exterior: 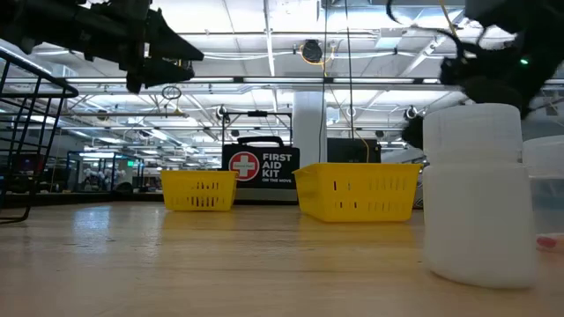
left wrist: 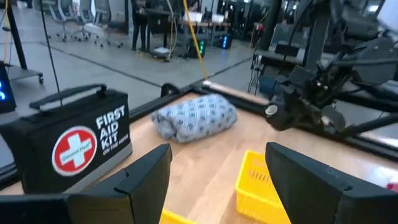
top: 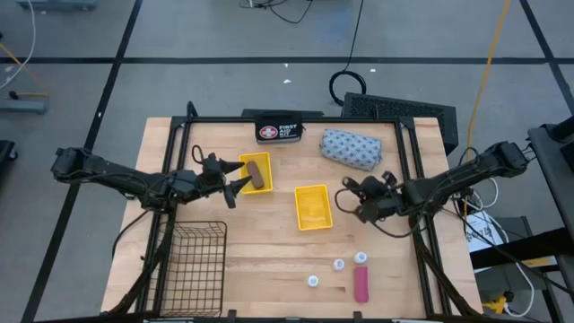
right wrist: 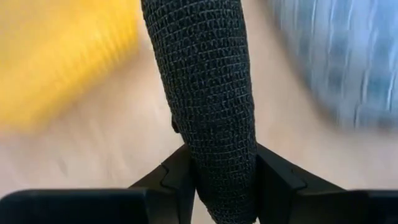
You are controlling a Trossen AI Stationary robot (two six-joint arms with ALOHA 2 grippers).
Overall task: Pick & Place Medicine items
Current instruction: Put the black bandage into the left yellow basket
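My left gripper (top: 240, 176) is open and empty, above the left yellow tray (top: 244, 164), where the brown oblong (top: 258, 172) lies. Its fingers (left wrist: 146, 174) stand wide apart in the left wrist view. My right gripper (top: 350, 197) is shut on the black block (right wrist: 214, 93), between the middle yellow tray (top: 313, 207) and the grey-blue pouch (top: 352, 148). The pouch lies on the table at the far right. Three white containers (top: 339, 265) and the pink bar (top: 361, 284) lie near the front right. One container (exterior: 476, 194) stands close in the low view. My right gripper pinches the black block's near end (right wrist: 221, 168) between its two fingers (right wrist: 177, 177), one on each side. The block has a rough woven surface and reaches forward past the fingertips, along the fingers. It is held above the table top.
The black First Aid case (top: 277, 131) stands at the far edge, between the left tray and the pouch. A black wire basket (top: 193, 256) stands at the near left. Bare wood lies between the basket and the white containers.
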